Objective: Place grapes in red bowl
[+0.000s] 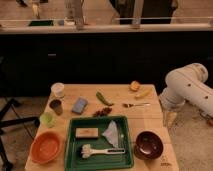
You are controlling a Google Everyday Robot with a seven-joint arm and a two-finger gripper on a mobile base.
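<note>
Evidently unstarted: grapes (103,111) lie mid-table, red bowl (46,148) at their eight o'clock; gripper (170,119) hangs clear at three o'clock, its opening untellable.

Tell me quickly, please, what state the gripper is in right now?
Gripper: beside the table's right edge; open or shut cannot be told. The grapes lie on the table, not in it.

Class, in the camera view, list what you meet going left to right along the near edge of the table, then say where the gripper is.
red bowl → green tray → dark maroon bowl. The gripper hangs further right, beside the right edge of the table, away from the grapes.
</note>
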